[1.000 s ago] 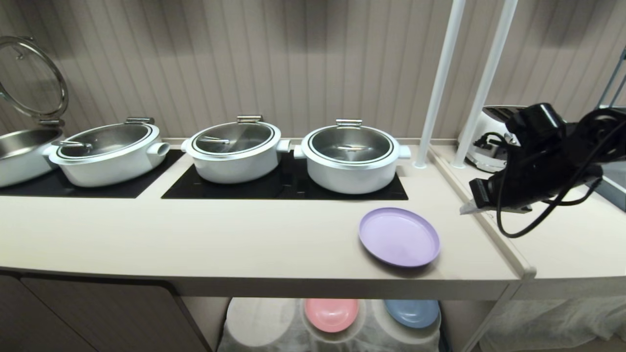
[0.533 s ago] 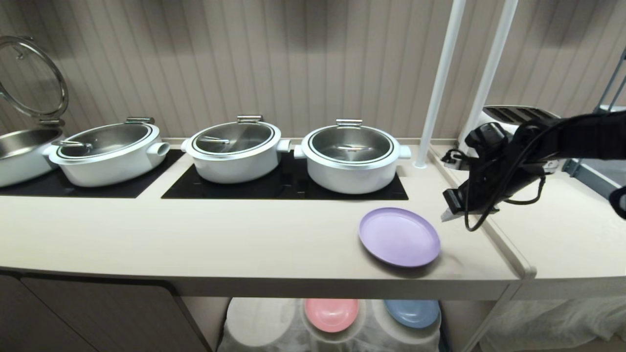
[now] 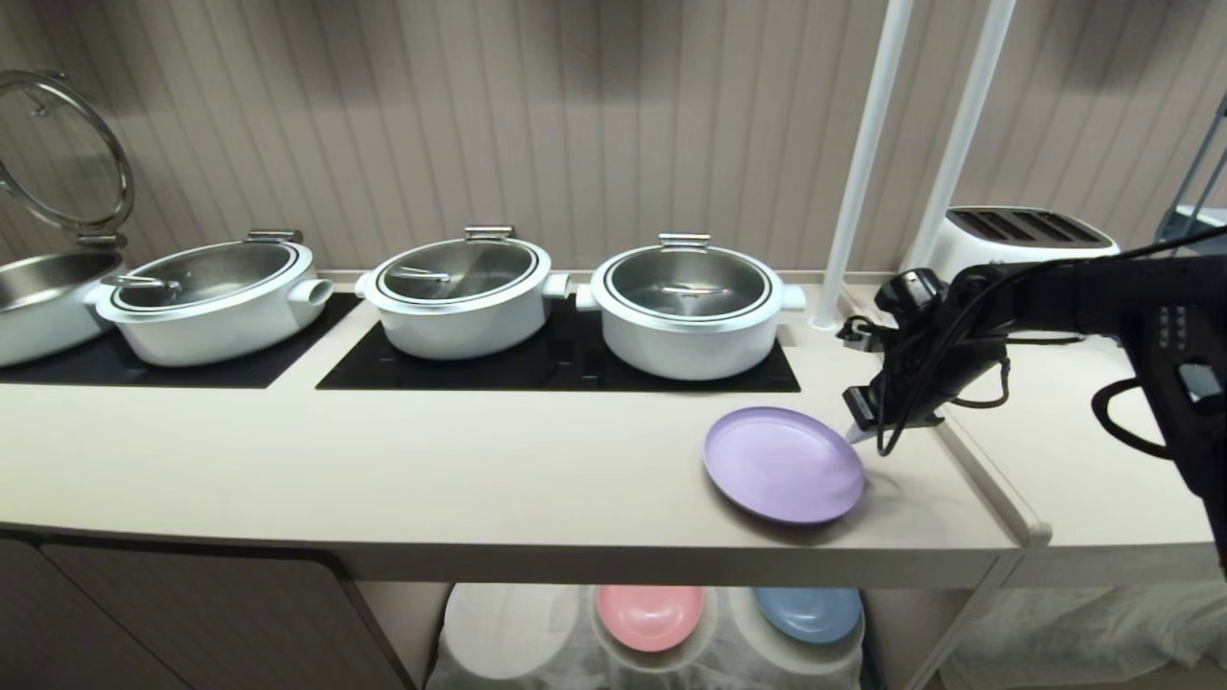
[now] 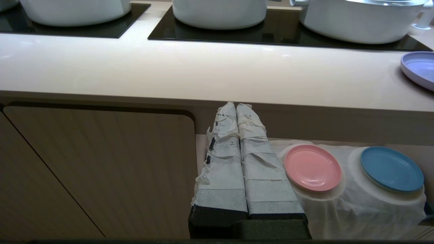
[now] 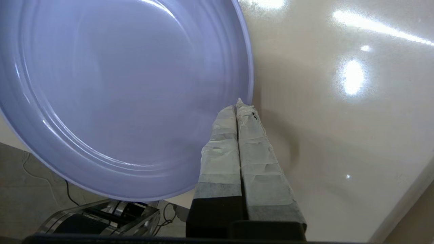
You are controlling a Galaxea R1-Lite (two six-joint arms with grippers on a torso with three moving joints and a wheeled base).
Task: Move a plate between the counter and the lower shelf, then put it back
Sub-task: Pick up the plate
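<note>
Lower shelf [image 3: 498,632], beneath the counter: draped in white cloth, with a pink plate [image 3: 649,615] and a blue plate [image 3: 807,611] each resting on a raised mound, side by side and apart. A third mound to their left carries nothing.

Left gripper [image 4: 236,105]: held below counter level in front of the cabinet face, just beside the shelf opening, taped fingers pressed together, holding nothing.

Counter [image 3: 383,450]: the purple plate [image 3: 783,464] lies flat near the front edge, toward the right end, clear of the black hob panels [image 3: 561,369].

Right gripper [image 3: 853,436]: reaches in from the right, pointing down at the plate's right rim. The wrist view shows its taped fingers [image 5: 220,142] clenched against each other, tips at the rim of the plate [image 5: 118,84]; whether they touch it cannot be told. Nothing is grasped.

Behind the plate, three white lidded pots [image 3: 685,307] sit on the hob panels, and a fourth pot at far left has its lid raised.

Far right, on the adjoining surface: a white toaster [image 3: 1016,240] behind two white poles [image 3: 863,163].
</note>
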